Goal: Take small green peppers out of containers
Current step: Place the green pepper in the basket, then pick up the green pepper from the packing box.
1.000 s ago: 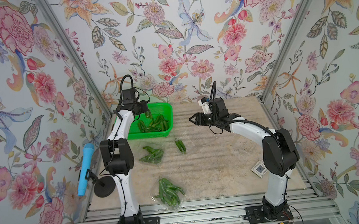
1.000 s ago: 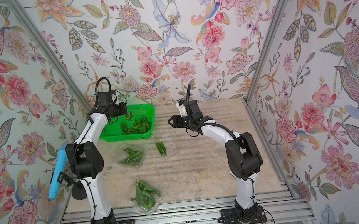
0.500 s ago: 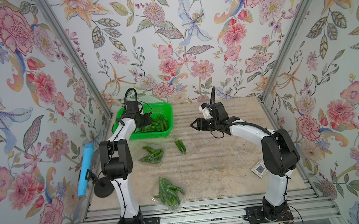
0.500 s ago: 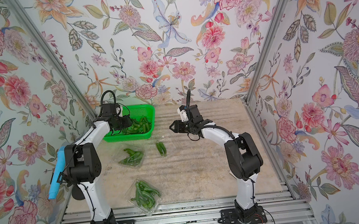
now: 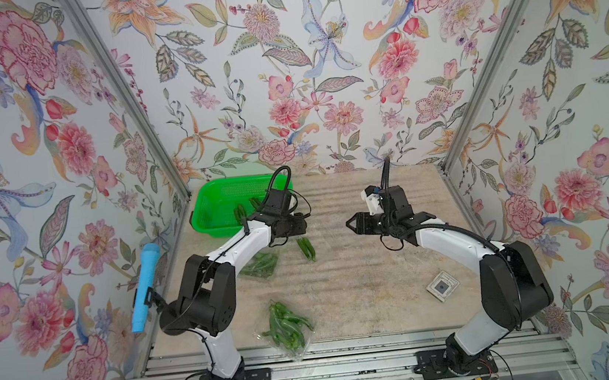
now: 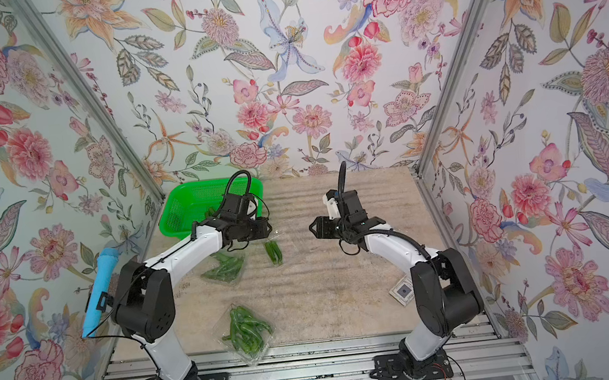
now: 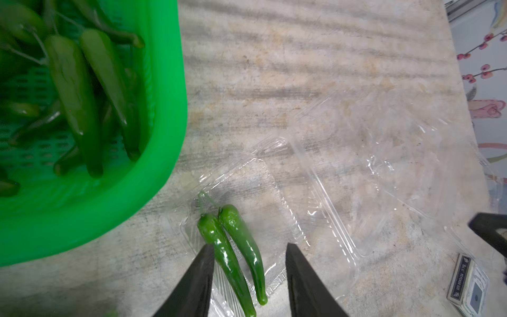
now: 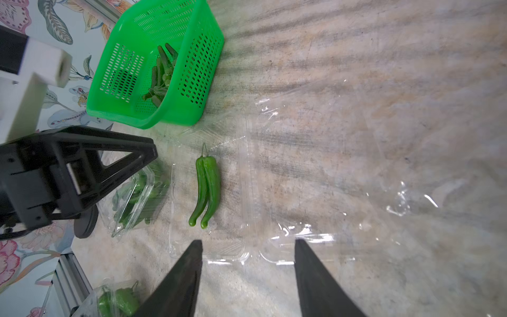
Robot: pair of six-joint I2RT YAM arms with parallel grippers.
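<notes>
Near edge of tabletop (image 5: 363, 289), left of centre: shut clear clamshell pack (image 5: 296, 352) full of small green peppers (image 5: 282, 324). Further in, beside the left arm: second clamshell pack (image 8: 149, 181), peppers inside. Just right of it, a pair of peppers (image 7: 233, 247) lies side by side, touching, on an opened clamshell tray (image 7: 263, 186). Left gripper (image 7: 249, 248) hangs over this pair, jaws apart, nothing gripped. In the left wrist view the pair shows between the two fingertips, close to one; contact cannot be told. Right gripper (image 8: 248, 243) sits toward mid-table, jaws apart, empty, pointing at the pair but apart from it, over an empty clear pack (image 8: 356, 178). Far left corner: green perforated basket (image 5: 216, 208) with loose peppers (image 8: 160, 79) inside.
</notes>
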